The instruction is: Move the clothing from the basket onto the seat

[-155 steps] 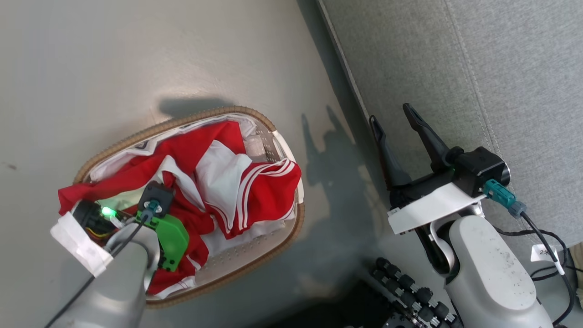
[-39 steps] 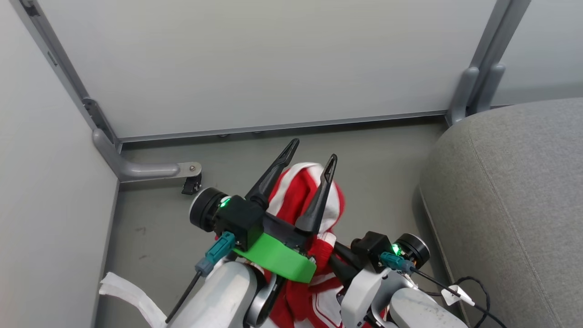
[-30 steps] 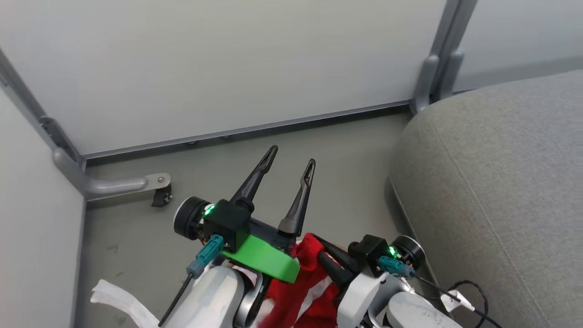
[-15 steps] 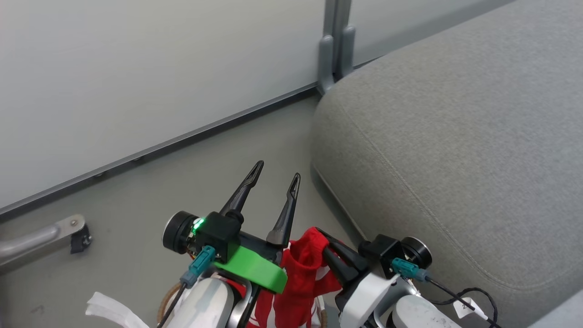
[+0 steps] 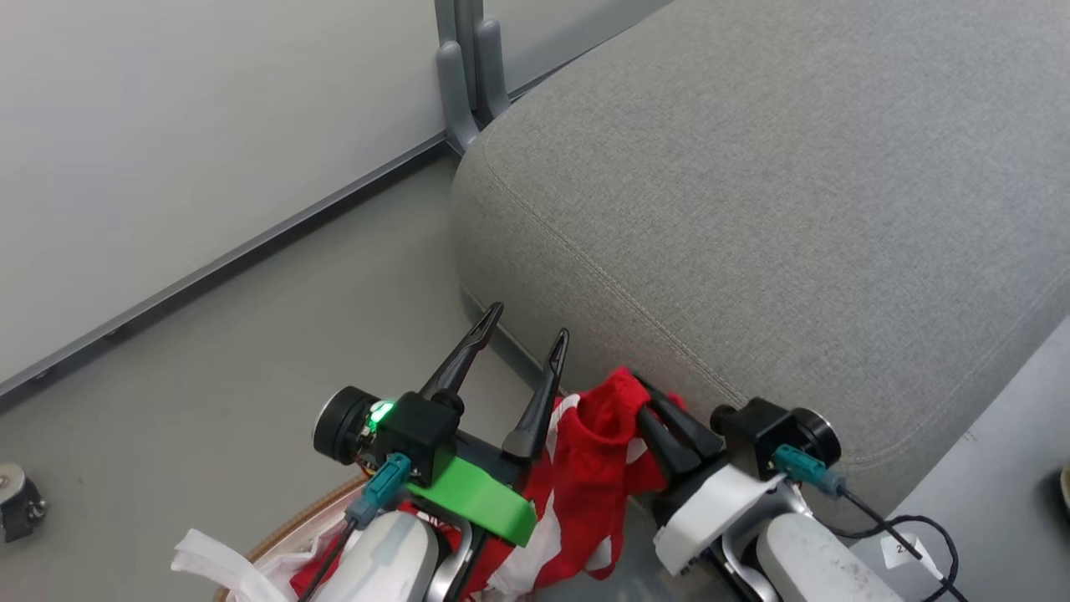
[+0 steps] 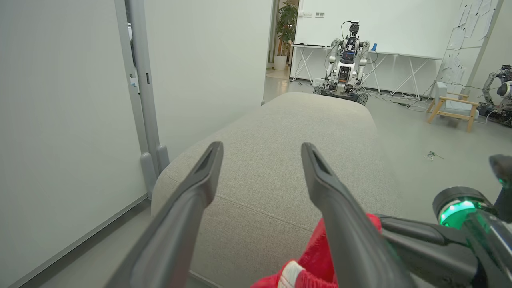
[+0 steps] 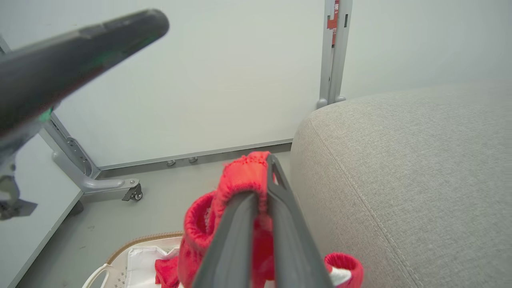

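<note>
Red clothing [image 5: 595, 472] hangs clamped in my right gripper [image 5: 642, 393] for the carry to the seat [image 5: 752, 209], my left gripper [image 5: 531, 323] beside it, jaws apart.

The sofa [image 5: 752, 209] is cut off by the top and right edges of the head view. Beside the sofa, only 1 short arc of the basket [image 5: 284, 528] rim is seen; the rest is covered by the left arm [image 5: 384, 560] or cut off below. The lower folds of the clothing [image 5: 593, 477] in front of the sofa are hidden in the same way. The tips of the right gripper [image 5: 645, 400] are buried in the red cloth. In the right wrist view, 1 finger [image 7: 80, 44] of the left gripper [image 5: 527, 322] is blurred, and the red label [image 7: 331, 20] on the post [image 7: 334, 60] behind the sofa is too small to be read. The writing on a paper tag [image 5: 907, 552] by the sofa's near corner cannot be made out.
</note>
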Available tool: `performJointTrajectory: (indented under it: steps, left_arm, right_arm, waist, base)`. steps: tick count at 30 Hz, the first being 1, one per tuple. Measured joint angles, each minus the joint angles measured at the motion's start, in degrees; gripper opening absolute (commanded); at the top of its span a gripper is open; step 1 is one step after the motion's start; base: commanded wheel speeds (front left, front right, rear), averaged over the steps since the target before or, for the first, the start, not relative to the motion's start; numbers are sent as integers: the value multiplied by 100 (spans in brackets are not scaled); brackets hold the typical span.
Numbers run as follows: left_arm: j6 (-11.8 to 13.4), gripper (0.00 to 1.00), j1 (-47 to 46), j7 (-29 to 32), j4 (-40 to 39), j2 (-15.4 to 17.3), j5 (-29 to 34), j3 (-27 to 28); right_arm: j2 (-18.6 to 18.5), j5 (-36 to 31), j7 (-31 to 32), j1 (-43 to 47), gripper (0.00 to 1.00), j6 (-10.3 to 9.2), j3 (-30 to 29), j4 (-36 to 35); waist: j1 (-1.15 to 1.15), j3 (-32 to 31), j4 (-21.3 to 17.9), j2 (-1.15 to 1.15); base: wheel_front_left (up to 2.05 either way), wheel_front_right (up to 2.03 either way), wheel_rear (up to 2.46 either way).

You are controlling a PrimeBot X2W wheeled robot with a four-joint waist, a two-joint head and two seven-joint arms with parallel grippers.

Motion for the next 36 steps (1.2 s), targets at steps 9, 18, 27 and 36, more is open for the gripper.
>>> performJointTrajectory:
  steps: [9, 18, 27, 36]
  left_arm:
    - [-29, 100, -5, 0, 57, 3, 294, 235]
    - [-79, 100, -278, 0, -10, 30, 548, 175]
    - [-86, 100, -638, 1, -105, 235, 488, -57]
    - [-86, 100, -852, 1, -136, 385, 452, -11]
  right_arm:
    - [-494, -399, 1, -1612, 0, 0, -411, -222]
    - [-1805, -1025, -1, -3773, 0, 0, -881, 146]
    - [-2484, -1559, -7, -5426, 0, 1, -1454, 1165]
    - [-2584, -2137, -10, -5551, 0, 1, -2264, 2067]
  waist:
    - [0, 414, -65, 0]
    - [0, 990, 231, 0]
    - [1, 1691, 748, 0]
    - [2, 2302, 1275, 0]
  base:
    - [0, 0, 0]
    - [0, 0, 0]
    - [0, 0, 0]
    - [0, 0, 0]
